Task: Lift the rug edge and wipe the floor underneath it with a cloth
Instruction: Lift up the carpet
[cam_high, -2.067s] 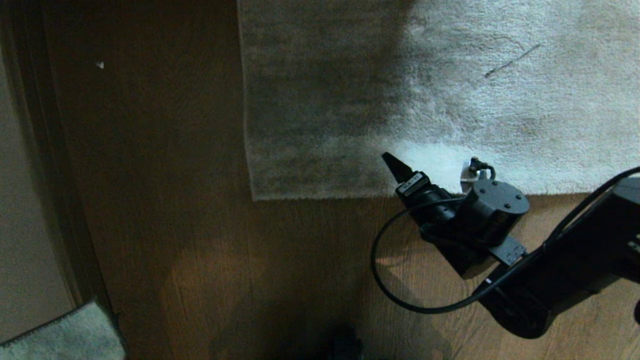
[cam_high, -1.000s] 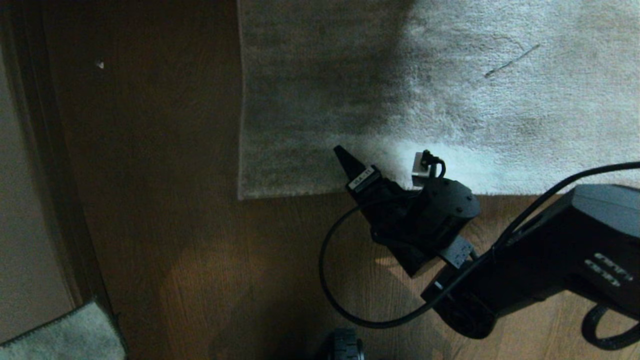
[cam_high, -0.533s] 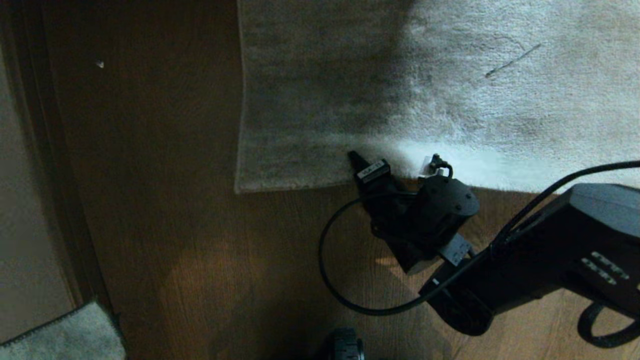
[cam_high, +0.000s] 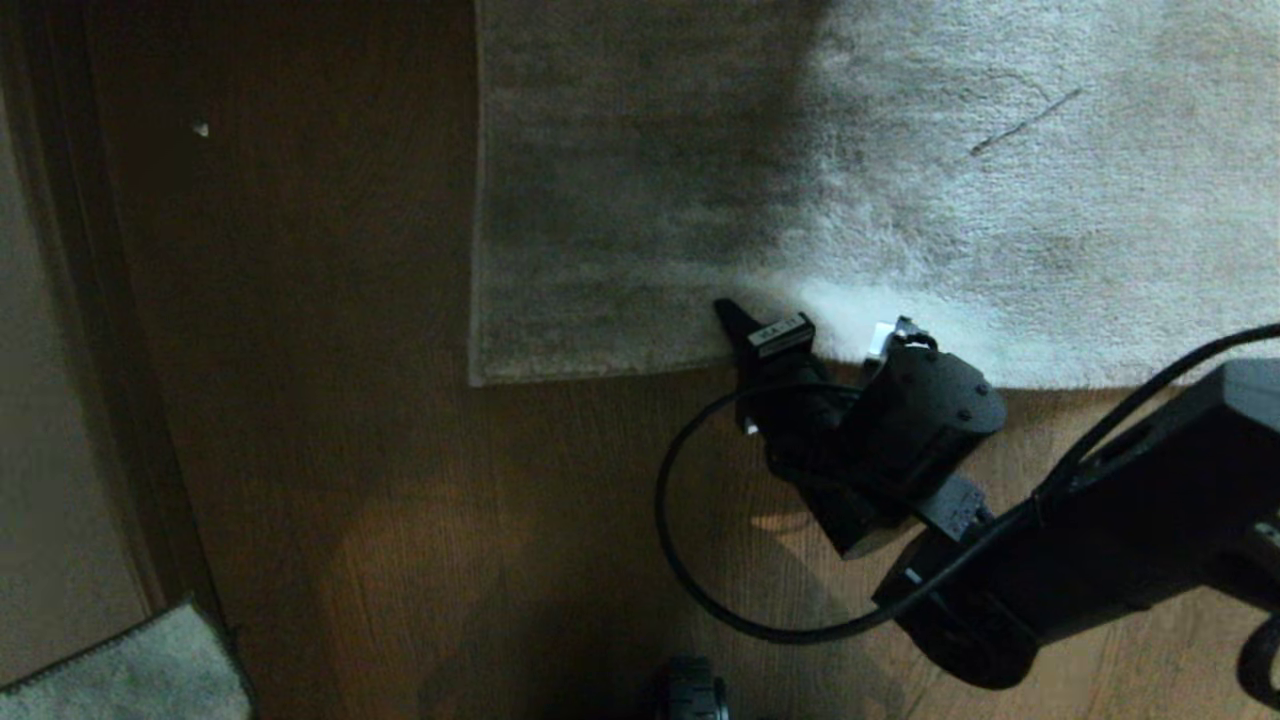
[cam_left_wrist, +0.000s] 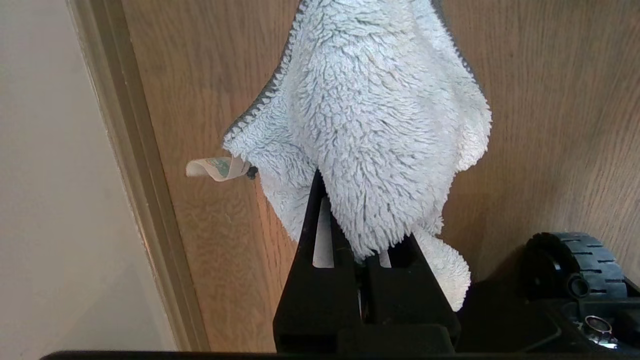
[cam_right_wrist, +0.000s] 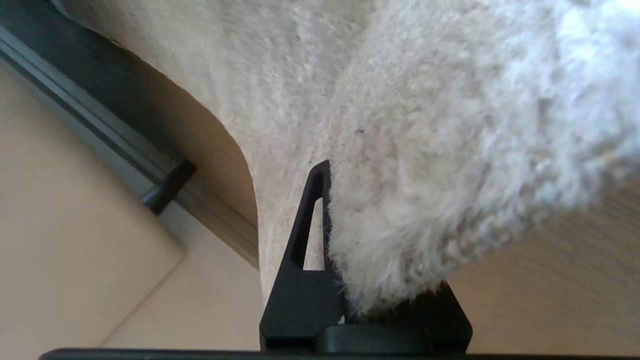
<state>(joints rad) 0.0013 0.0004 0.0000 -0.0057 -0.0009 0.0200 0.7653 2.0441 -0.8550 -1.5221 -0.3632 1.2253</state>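
Progress, early stage: right end effector clamped on rug edge nr corner, hem barely raised off floor. Left end effector clenched on cloth, parked aside. Lift, wipe pending.

Dim room, pale wall beside dark skirting.

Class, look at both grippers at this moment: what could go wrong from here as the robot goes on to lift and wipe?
1. The right gripper pinches only the rug edge near its hem; the pile could slip out during lifting.
2. The cloth hangs from the left gripper by one fold and might drop onto the floor.
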